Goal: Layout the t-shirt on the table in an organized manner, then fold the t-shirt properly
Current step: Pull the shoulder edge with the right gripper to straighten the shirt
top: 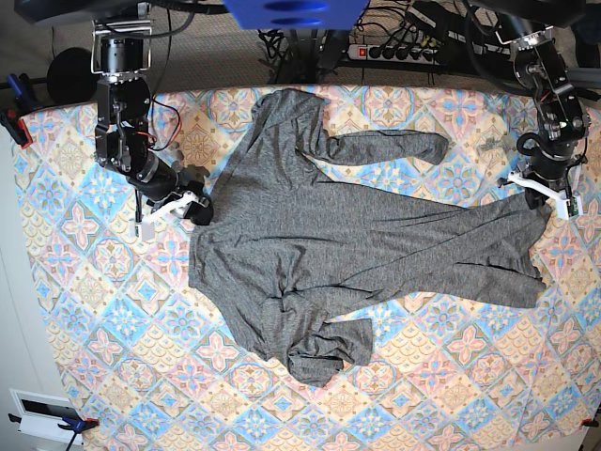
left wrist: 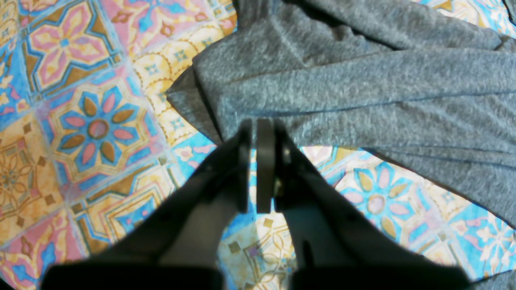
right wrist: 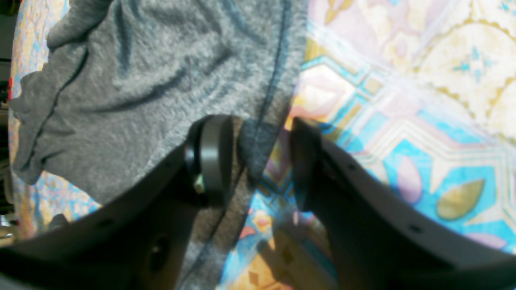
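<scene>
- The left end effector [left wrist: 254, 129] has its fingers pressed together at the shirt's [left wrist: 363, 92] edge. A bit of the grey hem seems caught at the tips, but the wrist view does not make this sure; in the base view it [top: 547, 195] sits at the shirt's far corner.
- The right end effector [right wrist: 260, 161] has its jaws standing apart. A seamed edge of the shirt [right wrist: 161, 80] lies between them, touching the one finger [right wrist: 211, 157] and not clamped. In the base view it [top: 178, 205] rests at the shirt's opposite edge.
- The shirt [top: 357, 249] lies across the middle of the worktop [top: 84, 310], stretched between the two arms.
- Its body is mostly spread, though diagonal ridges run through it.
- One sleeve [top: 390, 147] lies out flat toward the back of the worktop.
- The other sleeve [top: 324, 352] is bunched and doubled over near the front edge of the body.
- My reading is that the layout step is well along but not finished: the bunched sleeve needs pulling straight and the ridges need smoothing.
- No fold has been made yet, so the whole folding part seems left to do.
- With the right end effector open at the hem, that side looks let go or not yet gripped.
</scene>
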### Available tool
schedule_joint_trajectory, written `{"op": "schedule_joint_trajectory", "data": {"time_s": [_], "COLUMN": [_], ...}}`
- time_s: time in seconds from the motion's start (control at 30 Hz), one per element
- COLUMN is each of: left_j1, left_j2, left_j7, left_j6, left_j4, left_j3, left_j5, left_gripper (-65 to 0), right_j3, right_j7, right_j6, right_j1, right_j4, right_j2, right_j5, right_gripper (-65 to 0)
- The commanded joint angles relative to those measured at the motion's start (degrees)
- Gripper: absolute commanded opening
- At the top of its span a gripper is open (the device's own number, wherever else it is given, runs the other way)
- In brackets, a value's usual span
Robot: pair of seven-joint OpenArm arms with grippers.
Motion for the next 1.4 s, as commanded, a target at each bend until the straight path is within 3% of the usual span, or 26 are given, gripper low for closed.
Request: {"op": "schedule_joint_trajectory", "data": {"time_s": [0.0,0.17,0.47,0.63,0.77,0.97,1.37], "left_j1": [-0.31,-0.05,0.48,0.48,0.48,0.48,0.13], "left_j2": [-0.93,-0.93,-0.93,-0.93,-0.84,-0.84,-0.84], "left_j7": [-1.06,-1.06,-1.06,-1.06,-1.06,-1.06,2.02], "left_j6": [-0.09,-0.09,-0.18,-0.18,-0.18,-0.18,-0.18], "left_j4": [0.81,0.81,0.81,0.81,0.81,0.81,0.81], "left_j3": [-0.3,-0.3,-0.3,-0.3,-0.3,-0.22,-0.22], "left_j5": [-0.29,-0.29,-0.38,-0.38,-0.38,-0.38,-0.38], "left_gripper": [-61.9,-61.9,-61.9,-61.9,-61.9,-61.9,-61.9], "right_j3": [-0.46,-0.72,-0.81,-0.46,-0.37,-0.28,-0.28], "right_j7": [-4.29,-4.2,-4.29,-4.11,-4.02,-0.95,-1.12], "right_j6": [-1.21,-1.21,-1.21,-1.21,-1.21,-1.21,-1.21], "right_j1": [-0.42,5.73,6.35,6.44,6.44,6.08,6.0], "right_j4": [-1.99,-5.33,-5.69,-5.77,-5.77,-5.77,-5.77], "right_j2": [-0.24,-0.59,-2.09,-2.09,-2.09,1.87,8.02], "right_j5": [-1.38,-1.38,-1.29,-1.47,-1.56,-1.64,-1.64], "right_gripper": [-41.8,-41.8,-42.4,-65.0,-64.5,-65.0,-65.0]}}
